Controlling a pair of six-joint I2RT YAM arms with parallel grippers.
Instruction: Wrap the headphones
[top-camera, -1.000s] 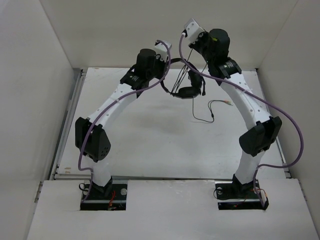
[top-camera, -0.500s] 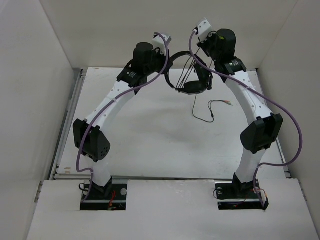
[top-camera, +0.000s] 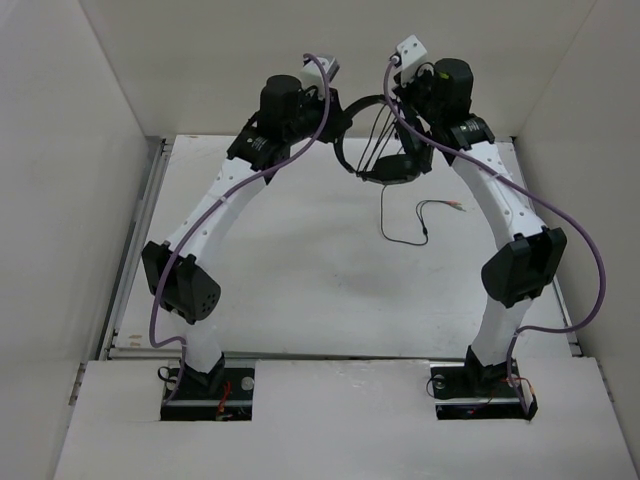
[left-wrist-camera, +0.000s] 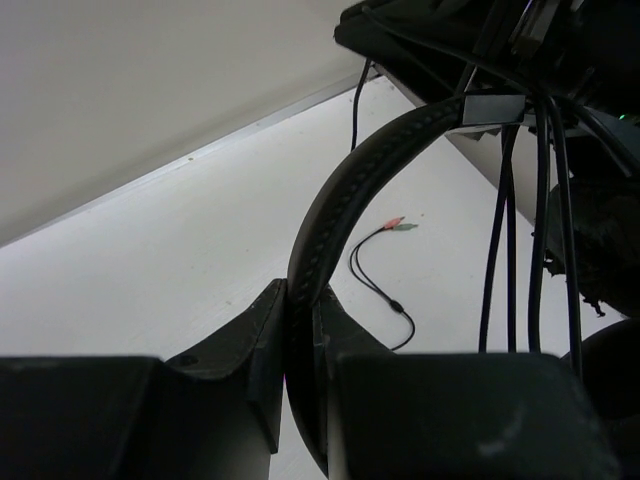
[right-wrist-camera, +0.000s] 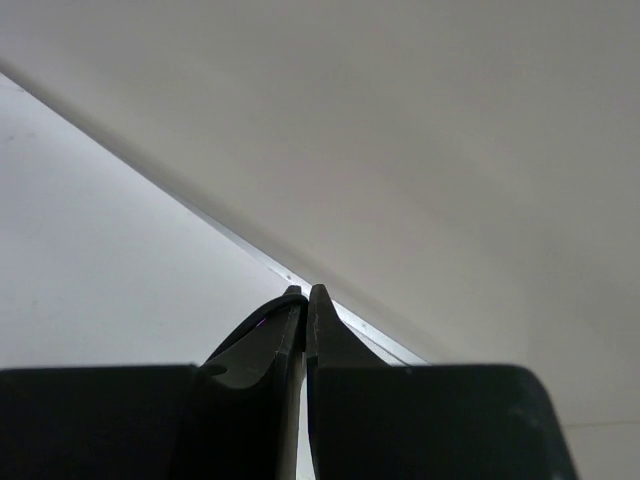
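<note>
The black headphones (top-camera: 372, 140) hang in the air between my two arms, above the back of the table. My left gripper (top-camera: 335, 108) is shut on the headband (left-wrist-camera: 335, 205), which runs up out of the jaws (left-wrist-camera: 300, 305) in the left wrist view. My right gripper (top-camera: 398, 100) is shut on the thin black cable (right-wrist-camera: 256, 318), pinched at its fingertips (right-wrist-camera: 303, 295). Several cable strands (left-wrist-camera: 510, 230) stretch down across the headband to the earcup (top-camera: 392, 168). The rest of the cable (top-camera: 400, 235) trails onto the table and ends in coloured plugs (top-camera: 460, 208).
White walls close in the table (top-camera: 280, 260) at the back and on both sides. Purple robot cables (top-camera: 585, 255) loop along both arms. A metal rail (top-camera: 135, 250) runs along the left edge of the table.
The left gripper has risen and moved toward the back wall, carrying the headphones higher, while the right gripper has come down. The left gripper swung right and up along the headband. The hanging cable was pulled up a little.
</note>
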